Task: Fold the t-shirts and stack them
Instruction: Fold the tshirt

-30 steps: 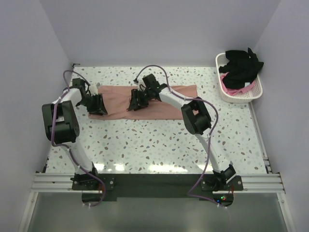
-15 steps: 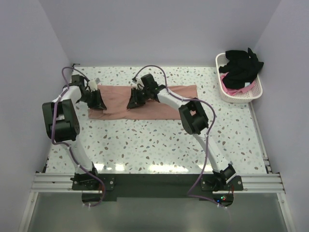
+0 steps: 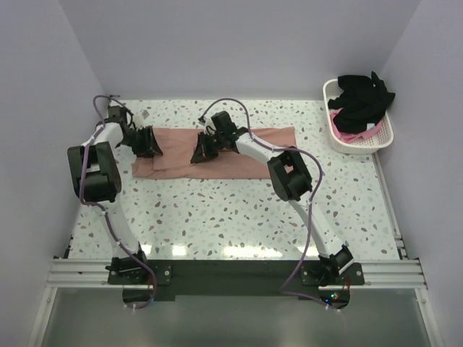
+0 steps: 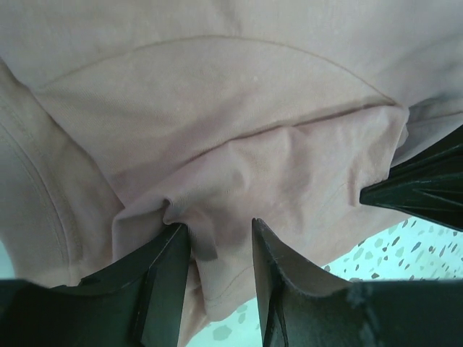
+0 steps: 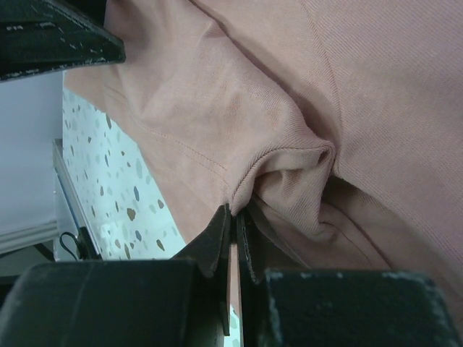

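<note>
The dusty salmon-pink t-shirt (image 3: 246, 152) lies spread as a wide band across the far half of the table. At its left end my left gripper (image 3: 147, 142) stands open, with a loose fold of the shirt (image 4: 217, 144) lying between its fingers (image 4: 168, 267) and not pinched. My right gripper (image 3: 202, 150) sits near the shirt's middle, shut on a bunched ridge of the cloth (image 5: 289, 173). In the right wrist view the right gripper (image 5: 233, 211) has its fingertips pressed together on that ridge. A black t-shirt (image 3: 364, 97) and a brighter pink one (image 3: 347, 134) lie in the basket.
A white plastic lattice basket (image 3: 385, 137) stands at the far right corner against the wall. Grey walls close in the speckled table (image 3: 239, 217) on three sides. The right gripper's black fingers (image 4: 423, 184) show at the edge of the left wrist view.
The right gripper has shut on a fold of the salmon-pink shirt. The left gripper has shifted toward the far edge at the shirt's left end and stands open.
</note>
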`<action>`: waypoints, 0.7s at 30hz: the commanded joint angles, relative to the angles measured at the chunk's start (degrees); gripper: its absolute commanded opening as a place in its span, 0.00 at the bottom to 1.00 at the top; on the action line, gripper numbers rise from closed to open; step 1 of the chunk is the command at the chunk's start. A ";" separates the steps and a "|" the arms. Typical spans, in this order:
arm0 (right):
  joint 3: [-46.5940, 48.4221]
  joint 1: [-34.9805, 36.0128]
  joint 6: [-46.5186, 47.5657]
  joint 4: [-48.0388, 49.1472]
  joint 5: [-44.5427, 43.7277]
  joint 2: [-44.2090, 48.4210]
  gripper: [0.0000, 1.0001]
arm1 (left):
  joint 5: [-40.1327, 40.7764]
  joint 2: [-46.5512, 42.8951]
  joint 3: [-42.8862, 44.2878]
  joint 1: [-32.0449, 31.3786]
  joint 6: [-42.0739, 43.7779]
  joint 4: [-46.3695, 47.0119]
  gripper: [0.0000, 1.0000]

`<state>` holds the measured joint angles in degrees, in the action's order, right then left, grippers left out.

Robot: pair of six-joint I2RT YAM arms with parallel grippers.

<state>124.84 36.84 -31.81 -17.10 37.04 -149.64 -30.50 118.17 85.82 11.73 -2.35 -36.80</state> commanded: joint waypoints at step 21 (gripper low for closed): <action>1.46 -0.01 1.14 0.93 0.76 0.76 0.00 | 4.75 2.86 5.86 1.72 -1.69 -0.82 0.48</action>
<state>124.84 36.84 -31.46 -17.10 37.04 -149.64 -28.01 123.11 91.42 11.97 -3.60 -36.67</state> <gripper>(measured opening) 0.023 0.478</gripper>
